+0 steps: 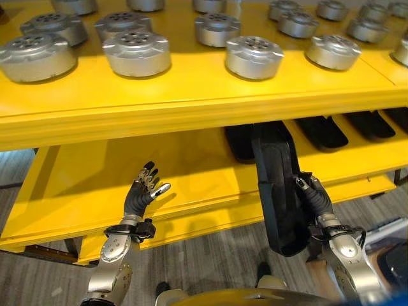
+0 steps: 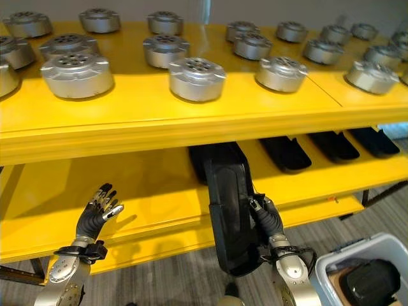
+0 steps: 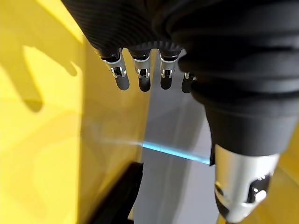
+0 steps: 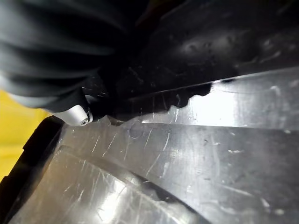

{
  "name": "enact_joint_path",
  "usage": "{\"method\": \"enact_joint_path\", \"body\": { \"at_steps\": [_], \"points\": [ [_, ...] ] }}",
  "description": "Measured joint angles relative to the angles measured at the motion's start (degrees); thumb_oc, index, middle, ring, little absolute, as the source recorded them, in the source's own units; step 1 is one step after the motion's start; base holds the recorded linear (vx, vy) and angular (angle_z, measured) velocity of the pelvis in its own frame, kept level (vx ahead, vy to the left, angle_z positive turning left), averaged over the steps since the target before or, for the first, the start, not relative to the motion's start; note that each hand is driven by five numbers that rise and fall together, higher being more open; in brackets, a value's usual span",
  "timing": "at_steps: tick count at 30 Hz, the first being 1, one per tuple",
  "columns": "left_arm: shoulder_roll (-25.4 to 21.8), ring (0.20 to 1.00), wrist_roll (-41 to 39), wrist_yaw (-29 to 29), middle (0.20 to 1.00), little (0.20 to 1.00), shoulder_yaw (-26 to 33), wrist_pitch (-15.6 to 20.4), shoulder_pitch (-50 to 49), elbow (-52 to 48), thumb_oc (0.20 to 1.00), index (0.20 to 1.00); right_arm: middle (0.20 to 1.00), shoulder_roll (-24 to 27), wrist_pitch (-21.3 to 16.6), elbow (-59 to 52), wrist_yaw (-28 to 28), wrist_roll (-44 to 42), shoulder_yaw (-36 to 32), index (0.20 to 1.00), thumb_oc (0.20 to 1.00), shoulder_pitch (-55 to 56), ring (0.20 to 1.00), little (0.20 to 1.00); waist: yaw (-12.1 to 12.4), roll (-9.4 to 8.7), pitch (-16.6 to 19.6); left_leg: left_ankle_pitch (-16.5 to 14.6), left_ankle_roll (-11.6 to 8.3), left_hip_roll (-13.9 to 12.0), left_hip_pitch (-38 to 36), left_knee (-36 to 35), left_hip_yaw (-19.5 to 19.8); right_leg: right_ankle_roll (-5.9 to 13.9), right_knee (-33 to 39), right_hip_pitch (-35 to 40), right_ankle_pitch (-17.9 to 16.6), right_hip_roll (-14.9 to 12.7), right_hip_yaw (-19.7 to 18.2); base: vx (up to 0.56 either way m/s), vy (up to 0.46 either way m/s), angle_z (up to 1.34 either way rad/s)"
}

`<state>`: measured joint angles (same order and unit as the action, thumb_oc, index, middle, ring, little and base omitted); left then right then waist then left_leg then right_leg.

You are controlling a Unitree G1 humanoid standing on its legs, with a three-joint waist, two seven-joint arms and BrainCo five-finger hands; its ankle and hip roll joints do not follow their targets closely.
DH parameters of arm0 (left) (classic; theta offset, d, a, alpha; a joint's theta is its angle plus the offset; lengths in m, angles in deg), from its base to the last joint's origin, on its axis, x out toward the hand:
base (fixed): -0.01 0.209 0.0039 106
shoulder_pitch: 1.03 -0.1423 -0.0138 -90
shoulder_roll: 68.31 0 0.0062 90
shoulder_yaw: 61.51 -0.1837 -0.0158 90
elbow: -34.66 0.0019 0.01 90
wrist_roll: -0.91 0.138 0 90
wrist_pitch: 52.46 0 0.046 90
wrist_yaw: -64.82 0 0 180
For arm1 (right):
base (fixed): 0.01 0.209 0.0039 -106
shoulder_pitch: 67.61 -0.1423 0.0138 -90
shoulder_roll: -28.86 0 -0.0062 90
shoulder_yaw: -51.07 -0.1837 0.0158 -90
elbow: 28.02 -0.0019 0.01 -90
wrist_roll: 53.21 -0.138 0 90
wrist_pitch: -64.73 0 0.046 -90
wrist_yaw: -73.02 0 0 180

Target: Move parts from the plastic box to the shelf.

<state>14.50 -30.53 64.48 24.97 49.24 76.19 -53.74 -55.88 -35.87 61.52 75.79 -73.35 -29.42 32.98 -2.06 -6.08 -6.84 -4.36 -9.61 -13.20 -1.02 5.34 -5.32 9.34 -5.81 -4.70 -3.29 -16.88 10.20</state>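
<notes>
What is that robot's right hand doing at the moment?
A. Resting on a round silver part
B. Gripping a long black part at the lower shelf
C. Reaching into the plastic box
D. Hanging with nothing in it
B: the right hand is curled round the long black part, whose far end is held above the lower shelf.

Eye views: head-high, facing down and fwd at shelf [image 1: 191, 102]; both share its two yellow levels, right eye set slightly right. L wrist view: close, along fingers [image 3: 140, 77] toward shelf. R wrist view: v. close on black part [image 4: 196, 154].

Bare lower shelf [image 2: 153, 185] left of black parts [image 2: 288, 153] (right side crowded).
</notes>
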Motion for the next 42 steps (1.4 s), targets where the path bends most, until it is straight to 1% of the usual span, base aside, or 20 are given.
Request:
{"method": "enact_joint_path", "body": {
  "at_steps": [2, 4, 7, 10, 15, 16, 18, 19, 21, 25, 29, 31, 32, 33, 35, 36, 38, 39, 40, 42],
  "points": [
    [0.0, 1.0, 0.0, 0.0, 1.0, 1.0, 0.0, 0.0, 0.1, 0.0, 1.0, 1.0, 0.2, 0.0, 0.0, -0.2, -0.6, 0.0, 0.7, 0.2, 0.2, -0.7, 0.2, 0.2, 0.0, -0.62, -0.5, -0.7, -0.24, 0.2, -0.1, 0.6, 0.3, 0.0, 0.5, 1.0, 0.0, -0.2, 0.2, 0.06, 0.101, 0.12],
    [0.1, 1.0, 0.0, 0.0, 1.0, 1.0, 0.2, 0.0, -0.3, 0.0, 1.0, 1.0, 0.2, 0.2, 0.6, -0.3, -1.8, -1.0, 2.7, 0.2, 0.2, -2.1, 0.2, 0.2, 0.2, -0.47, -1.5, -1.7, -0.23, 0.3, -0.3, 1.5, 0.5, 0.09, 1.8, 2.6, -0.1, -0.3, 0.9, 0.04, 0.057, 0.04],
    [0.3, 1.0, 0.0, 0.0, 1.0, 1.0, 0.2, 0.0, -0.3, 0.0, 1.0, 1.0, 0.2, 0.2, 1.1, -0.5, -3.0, -1.6, 5.3, 0.2, 0.2, -4.2, 0.2, 0.2, 0.4, -0.51, -2.3, -1.8, -0.29, 0.3, -1.1, 1.2, 0.6, 0.09, 2.0, 3.4, -0.1, -0.3, 1.2, 0.03, 0.048, -0.01],
    [0.4, 1.0, 0.1, 0.0, 1.0, 1.0, 0.5, 0.0, -0.3, 0.0, 1.0, 1.0, 0.2, 1.4, 1.5, -1.3, -4.2, -2.2, 9.0, 0.2, 0.2, -8.0, 0.2, 0.2, 1.8, -1.27, -2.7, -1.7, -0.33, 0.3, -1.8, 0.9, 0.4, 0.35, 2.6, 4.1, -0.2, -0.2, 1.1, 0.02, 0.015, -0.02],
    [1.5, 1.0, 0.9, -0.2, 1.0, 1.0, 2.1, -0.1, -0.6, -0.1, 1.0, 1.0, 0.2, 1.3, 2.4, -2.3, -5.0, -2.8, 16.3, 0.2, 0.2, -17.4, 0.2, 0.2, 5.2, -3.26, -3.0, -1.9, 0.02, 0.3, -1.7, 0.8, 1.3, 1.03, 4.0, 5.7, -0.4, -0.2, 2.2, 0.03, -0.012, 0.13],
    [1.5, 1.0, 1.2, -0.4, 1.0, 1.0, 3.0, -0.1, -0.7, -0.2, 1.0, 1.0, 0.2, -0.2, 2.8, -1.9, -5.4, -2.8, 18.6, 0.2, 0.2, -21.9, 0.2, 0.2, 6.9, -3.73, -3.1, -1.8, 0.09, 0.4, -0.7, 1.3, 2.3, 1.18, 4.0, 6.2, -0.2, -0.4, 3.4, 0.06, -0.033, 0.27],
    [1.5, 1.0, 1.2, -1.2, 1.0, 1.0, 3.5, -0.1, -0.6, -0.2, 1.0, 1.0, 0.2, -2.2, 3.0, 0.9, -5.2, -2.8, 20.3, 0.2, 0.2, -26.4, 0.2, 0.2, 8.4, -3.67, -3.1, -1.8, 0.03, 0.4, -0.6, 1.4, 3.1, 1.29, 4.4, 6.7, -0.3, -0.3, 4.1, 0.04, -0.026, 0.33],
    [1.4, 1.0, 1.2, -1.8, 1.0, 1.0, 4.1, -0.1, -0.3, -0.2, 1.0, 1.0, 0.2, -4.7, 3.1, 4.4, -4.7, -2.8, 20.5, 0.2, 0.2, -29.3, 0.2, 0.2, 9.8, -3.7, -3.0, -1.6, -0.34, 0.5, 0.1, 1.9, 4.5, 1.33, 4.7, 7.4, -0.3, -0.4, 5.1, 0.06, -0.03, 0.33],
    [1.3, 1.0, 1.2, -2.6, 1.0, 1.0, 5.2, -0.2, -0.1, -0.2, 1.0, 1.0, 0.2, -7.1, 3.6, 8.9, -3.0, -2.5, 22.0, 0.2, 0.2, -35.7, 0.2, 0.2, 11.3, -3.73, -3.2, -1.5, -0.4, 0.7, 0.3, 1.9, 5.0, 1.33, 5.1, 7.8, -0.3, -0.4, 5.8, 0.04, -0.034, 0.24],
    [1.0, 1.0, 1.1, -2.7, 1.0, 1.0, 4.9, -0.2, 1.2, -0.3, 1.0, 1.0, 0.2, -11.2, 3.6, 16.6, 0.4, -2.7, 22.7, 0.2, 0.2, -45.0, 0.2, 0.2, 13.3, -3.05, -3.7, -1.8, -0.41, 0.7, 2.1, 3.8, 6.4, 1.45, 5.0, 8.2, -0.2, -0.5, 7.3, -0.03, -0.028, 0.18],
    [-0.4, 1.0, 0.1, -2.7, 1.0, 1.0, 0.9, -0.2, 4.7, -0.4, 1.0, 1.0, 0.2, -13.9, 3.8, 25.5, 4.9, -4.3, 20.8, 0.2, 0.2, -54.7, 0.2, 0.2, 15.7, -1.37, -5.5, -3.1, -0.29, 0.8, 5.7, 8.4, 8.3, 1.14, 2.5, 6.9, 0.5, -0.7, 8.2, -0.06, -0.014, 0.19],
    [-0.9, 1.0, -1.3, -3.4, 1.0, 1.0, -0.4, -0.3, 6.0, -0.3, 1.0, 1.0, 0.2, -15.4, 3.8, 28.0, 6.5, -6.8, 20.4, 0.2, 0.2, -58.8, 0.2, 0.2, 16.0, -0.47, -7.5, -4.3, 0.09, 1.3, 8.5, 12.2, 9.3, 1.29, -0.4, 5.0, 1.3, -1.4, 8.2, -0.13, -0.015, 0.1],
    [-1.3, 1.0, -1.7, -3.6, 1.0, 1.0, -1.3, -0.3, 6.8, -0.3, 1.0, 1.0, 0.2, -15.7, 3.9, 29.3, 7.0, -8.1, 20.2, 0.2, 0.2, -60.7, 0.2, 0.2, 16.2, -0.06, -8.3, -5.0, 0.32, 1.3, 9.9, 14.0, 9.6, 0.91, -1.3, 4.1, 1.6, -1.5, 8.2, -0.13, -0.008, 0.09],
    [-2.0, 1.0, -1.9, -3.8, 1.0, 1.0, -2.3, -0.3, 7.5, -0.3, 1.0, 1.0, 0.2, -15.9, 3.8, 29.7, 8.2, -9.5, 20.1, 0.2, 0.2, -62.2, 0.2, 0.2, 16.9, 0.64, -9.0, -5.3, 0.56, 1.4, 12.4, 15.8, 10.2, 0.91, -2.5, 2.7, 1.7, -1.5, 8.2, -0.13, -0.004, 0.14],
    [-3.0, 1.0, -3.6, -3.8, 1.0, 1.0, -4.3, -0.4, 9.8, -0.4, 1.0, 1.0, 0.2, -15.6, 3.9, 31.7, 10.1, -11.0, 18.1, 0.2, 0.2, -66.6, 0.2, 0.2, 17.3, 1.45, -10.5, -6.5, 1.43, 1.7, 17.0, 20.1, 12.3, 0.94, -6.9, -0.7, 3.5, -2.2, 8.7, -0.1, 0.014, 0.34],
    [-3.1, 1.0, -4.2, -3.9, 1.0, 1.0, -4.3, -0.4, 10.6, -0.4, 1.0, 1.0, 0.2, -15.8, 3.9, 32.0, 11.2, -11.5, 17.3, 0.2, 0.2, -67.5, 0.2, 0.2, 17.6, 1.67, -10.9, -6.6, 1.62, 2.3, 18.8, 21.5, 12.9, 0.85, -8.7, -2.4, 4.0, -2.9, 8.8, -0.16, 0.047, 0.42],
    [-3.7, 1.0, -5.6, -3.9, 1.0, 1.0, -5.4, -0.3, 10.7, -0.4, 1.0, 1.0, 0.2, -15.9, 3.4, 35.5, 12.5, -12.7, 16.1, 0.2, 0.2, -71.1, 0.2, 0.2, 18.0, 3.59, -12.6, -7.2, 2.31, 3.9, 21.5, 25.1, 14.0, 0.64, -11.7, -4.1, 4.8, -4.3, 9.2, -0.17, 0.053, 0.28],
    [-4.9, 1.0, -6.1, -3.9, 1.0, 1.0, -6.5, -0.2, 11.4, -0.5, 1.0, 1.0, 0.2, -15.6, 3.2, 38.1, 13.6, -13.0, 15.1, 0.2, 0.2, -74.9, 0.2, 0.2, 17.9, 4.81, -13.4, -8.3, 2.91, 4.5, 24.5, 28.1, 14.5, 1.11, -14.3, -6.7, 5.6, -5.4, 8.9, -0.11, 0.037, 0.22],
    [-5.5, 1.0, -6.3, -3.9, 1.0, 1.0, -7.2, -0.2, 11.6, -0.5, 1.0, 1.0, 0.2, -15.7, 2.7, 39.8, 14.3, -13.5, 13.8, 0.2, 0.2, -77.0, 0.2, 0.2, 17.9, 5.64, -13.9, -8.4, 3.16, 5.3, 27.2, 30.0, 15.3, 0.66, -16.1, -8.6, 5.9, -5.9, 8.8, -0.16, 0.055, 0.26],
    [-6.9, 1.0, -6.4, -3.8, 1.0, 1.0, -8.8, -0.1, 11.7, -1.0, 1.0, 1.0, 0.2, -14.3, 2.0, 43.9, 16.7, -15.6, 10.7, 0.2, 0.2, -78.6, 0.2, 0.2, 18.5, 6.2, -14.8, -9.7, 3.96, 6.9, 30.8, 34.5, 16.0, 0.03, -21.4, -12.1, 8.2, -7.6, 7.7, -0.2, 0.057, 0.3]
  ]
}}
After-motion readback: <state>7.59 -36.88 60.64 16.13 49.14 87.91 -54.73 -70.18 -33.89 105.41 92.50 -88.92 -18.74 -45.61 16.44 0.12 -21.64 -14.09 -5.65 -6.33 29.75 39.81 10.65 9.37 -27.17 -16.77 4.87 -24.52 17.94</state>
